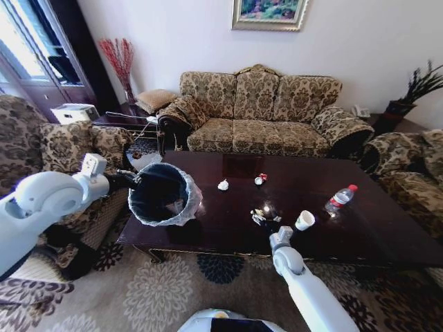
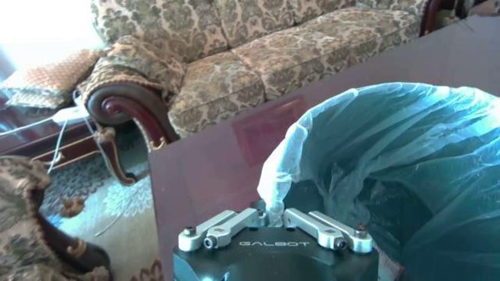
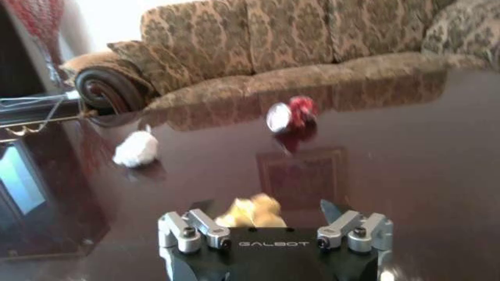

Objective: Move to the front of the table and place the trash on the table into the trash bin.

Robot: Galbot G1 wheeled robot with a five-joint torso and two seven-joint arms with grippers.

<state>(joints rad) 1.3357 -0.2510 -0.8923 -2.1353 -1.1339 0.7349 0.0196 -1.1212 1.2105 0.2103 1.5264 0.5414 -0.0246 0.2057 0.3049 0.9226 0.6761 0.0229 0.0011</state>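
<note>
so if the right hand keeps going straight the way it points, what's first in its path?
Probably the yellowish wrapper scrap, lying on the table right between the open fingers of the right hand. Farther along sits the red-and-white scrap; depth is hard to judge.

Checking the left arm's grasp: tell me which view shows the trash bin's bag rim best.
The left wrist view: the trash bin looms close, and the left gripper is shut on its bag rim. The head view shows the whole bin small, on the table.
</note>
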